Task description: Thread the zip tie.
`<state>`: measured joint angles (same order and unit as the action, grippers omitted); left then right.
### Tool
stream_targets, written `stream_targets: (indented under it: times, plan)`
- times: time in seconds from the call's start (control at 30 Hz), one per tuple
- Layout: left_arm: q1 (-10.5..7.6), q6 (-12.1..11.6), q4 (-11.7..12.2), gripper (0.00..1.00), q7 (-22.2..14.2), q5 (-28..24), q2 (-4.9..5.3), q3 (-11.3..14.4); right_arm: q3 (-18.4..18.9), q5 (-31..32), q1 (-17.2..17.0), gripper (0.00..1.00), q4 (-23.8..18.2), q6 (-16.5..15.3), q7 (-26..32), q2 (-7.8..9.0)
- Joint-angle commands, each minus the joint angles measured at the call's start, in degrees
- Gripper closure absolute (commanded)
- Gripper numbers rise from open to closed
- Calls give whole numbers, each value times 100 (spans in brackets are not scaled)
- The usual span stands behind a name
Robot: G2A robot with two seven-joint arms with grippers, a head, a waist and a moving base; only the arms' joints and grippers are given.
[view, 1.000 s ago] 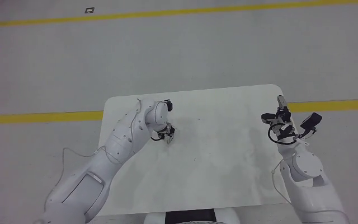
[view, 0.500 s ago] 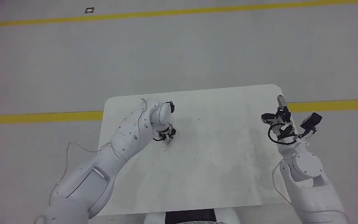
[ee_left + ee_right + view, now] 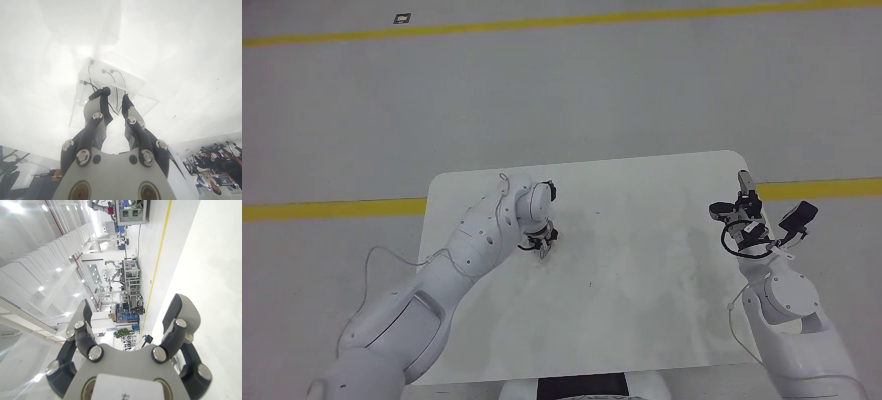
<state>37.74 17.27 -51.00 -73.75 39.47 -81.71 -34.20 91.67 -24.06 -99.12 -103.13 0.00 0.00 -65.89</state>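
Only the left forearm (image 3: 482, 235) has shifted, inward. Its left claw (image 3: 115, 94), narrowly parted, hangs over black zip ties (image 3: 112, 71) in a clear tray (image 3: 140, 89) on the white worktop (image 3: 642, 300), with their heads pointing away from it. The right claw (image 3: 130, 300) gapes wide above a yellow-lined floor (image 3: 562, 100).

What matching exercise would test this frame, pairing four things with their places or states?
1. left gripper
2. right gripper
3. zip ties
4. clear tray

A. inside the clear tray
B. on the white table
C. at the table's right edge, fingers open
D. over the tray, fingers either side of a zip tie

Pairs: 1-D, 2-C, 3-A, 4-B
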Motion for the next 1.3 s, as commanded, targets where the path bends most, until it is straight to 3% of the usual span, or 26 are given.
stream_targets:
  times: [0.0, 0.73, 1.2, 1.27]
  plan:
    - [-25, -3, 56, 86, 17, -34, -18, 20, 0, 0, 0, 0, 0, 0, 0, 0]
    - [-217, -129, 614, 83, 203, -382, -191, 218, 0, 0, 0, 0, 0, 0, 0, 0]
    - [-300, -210, 885, 94, 286, -556, -286, 336, 0, 0, 0, 0, 0, 0, 0, 0]
    - [-313, -218, 923, 100, 298, -581, -298, 348, 0, 0, 0, 0, 0, 0, 0, 0]
